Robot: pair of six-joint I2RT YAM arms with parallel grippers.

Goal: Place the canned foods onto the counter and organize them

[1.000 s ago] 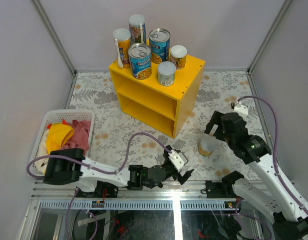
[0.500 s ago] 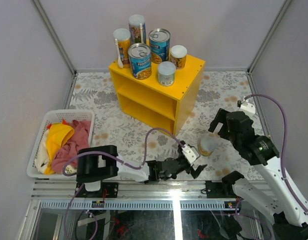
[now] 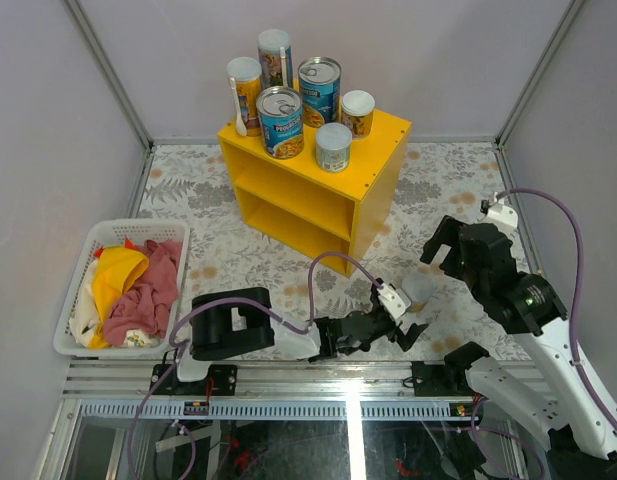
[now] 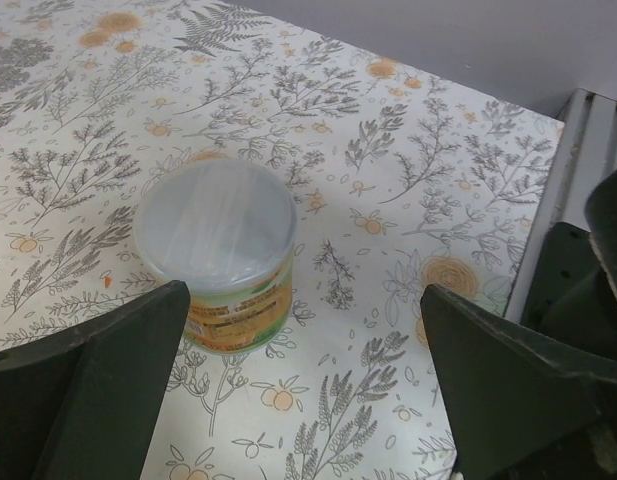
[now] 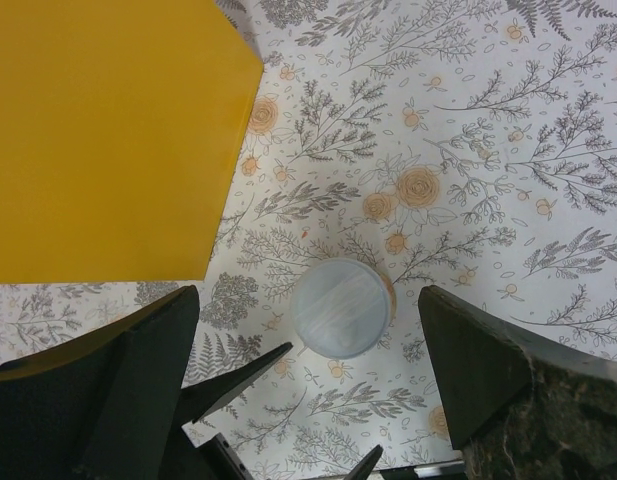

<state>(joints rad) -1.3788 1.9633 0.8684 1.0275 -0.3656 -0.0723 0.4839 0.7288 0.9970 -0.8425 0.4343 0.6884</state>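
Pale-lidded can (image 3: 418, 289) on floral table (image 3: 228, 262), counter (image 3: 376, 195) near, basket (image 3: 78, 290) well apart

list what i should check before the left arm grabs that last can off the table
1. Can upright on the table, lid on: ok.
2. Left hand open: ok.
3. Can centred between its fingers: not ok, it sits toward the finger on the left of the wrist view.
4. Right hand open, not gripping the can: ok.
5. Right hand out of the lift path: cannot tell, it hangs right over the can.
6. Free spot on the counter top: ok, bare yellow at its right end beside the six cans.
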